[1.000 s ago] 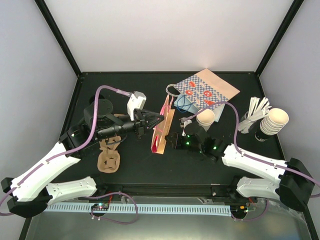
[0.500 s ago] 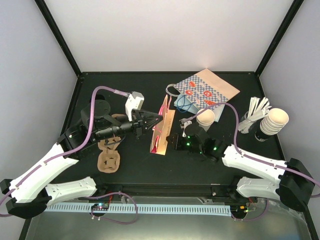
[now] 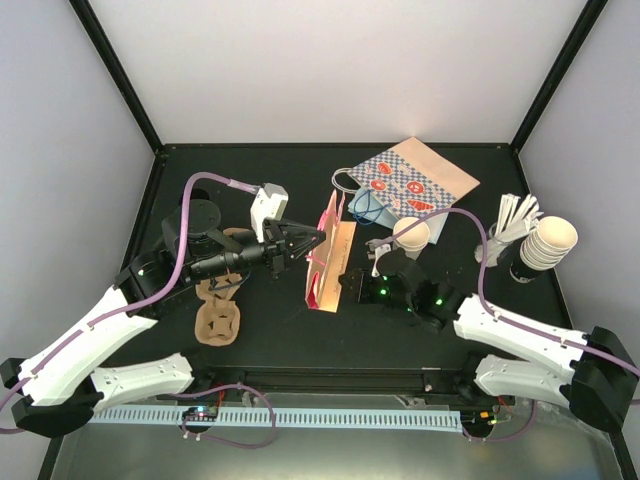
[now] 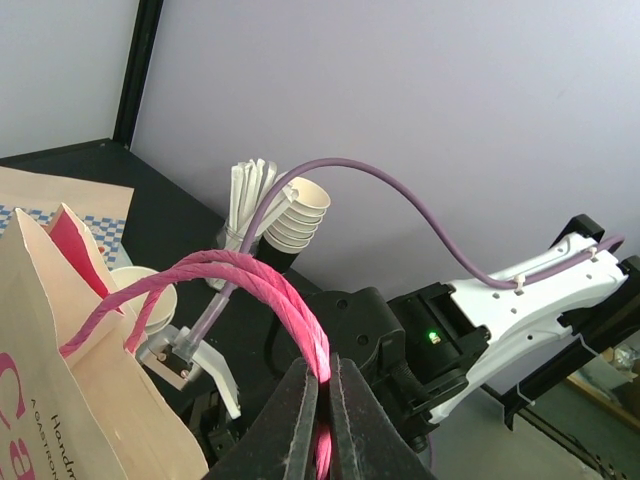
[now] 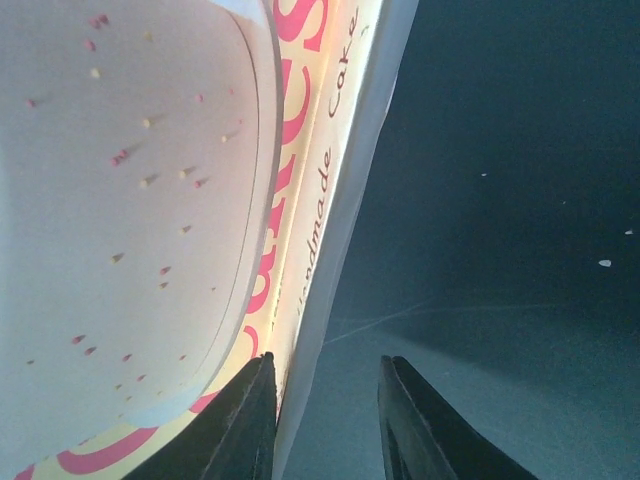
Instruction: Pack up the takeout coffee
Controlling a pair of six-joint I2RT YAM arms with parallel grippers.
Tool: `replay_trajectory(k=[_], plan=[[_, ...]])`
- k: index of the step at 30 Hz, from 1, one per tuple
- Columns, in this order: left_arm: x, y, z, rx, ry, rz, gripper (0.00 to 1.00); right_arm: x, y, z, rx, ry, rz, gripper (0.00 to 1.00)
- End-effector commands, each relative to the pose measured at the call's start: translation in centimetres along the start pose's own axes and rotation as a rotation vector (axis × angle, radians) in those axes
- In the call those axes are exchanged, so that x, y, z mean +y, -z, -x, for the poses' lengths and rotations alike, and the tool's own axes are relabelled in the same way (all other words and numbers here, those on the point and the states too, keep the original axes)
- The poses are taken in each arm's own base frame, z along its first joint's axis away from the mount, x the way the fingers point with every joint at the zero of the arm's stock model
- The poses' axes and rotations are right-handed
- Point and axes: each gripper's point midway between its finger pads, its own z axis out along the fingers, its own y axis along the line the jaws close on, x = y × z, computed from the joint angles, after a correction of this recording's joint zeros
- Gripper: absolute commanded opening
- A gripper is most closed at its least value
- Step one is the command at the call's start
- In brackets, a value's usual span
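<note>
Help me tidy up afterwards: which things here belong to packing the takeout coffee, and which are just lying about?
Job: white takeout cup; pink-handled paper bag, handle in the left end effector.
Lying about: patterned flat bag; nested cup stack; brown cardboard carrier; paper-wrapped sticks.

A robotics lab test cell is shown. A black table (image 3: 280,325) is enclosed by plain pale walls (image 3: 340,70) and black frame posts (image 3: 115,78). A left arm (image 3: 95,335) and a right arm (image 3: 520,335) are bolted at its near edge, trailed by purple cables (image 3: 215,176), and a slotted white cable duct (image 3: 330,417) is run along the front. Paper bags (image 3: 415,180) and stacked cups (image 3: 550,245) are set out.
</note>
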Motion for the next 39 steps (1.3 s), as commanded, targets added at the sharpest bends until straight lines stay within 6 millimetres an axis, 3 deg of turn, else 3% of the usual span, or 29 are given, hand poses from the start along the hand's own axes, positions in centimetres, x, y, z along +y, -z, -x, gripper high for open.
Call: replay_trajectory(k=[1, 14, 17, 22, 39], plan=[[-1.4, 1.0, 2.2, -0.066, -0.019, -0.037, 0.05, 0.9, 0.5, 1.4, -0.039, 0.026, 0.0, 0.32], [-1.4, 0.9, 2.2, -0.063, -0.017, -0.039, 0.05, 1.5, -0.1, 2.1, -0.044, 0.01, -0.004, 0.31], [-1.4, 0.9, 2.2, -0.064, -0.019, -0.038, 0.05, 1.5, 0.0, 2.3, -0.056, 0.008, -0.001, 0.19], [-1.5, 1.1, 2.2, -0.067, -0.02, -0.04, 0.05, 1.8, 0.1, 2.5, -0.059, 0.01, 0.007, 0.15], [-1.6, 1.1, 2.3, -0.071, -0.01, -0.048, 0.05, 2.8, -0.2, 3.0, -0.064, 0.007, 0.036, 0.19]])
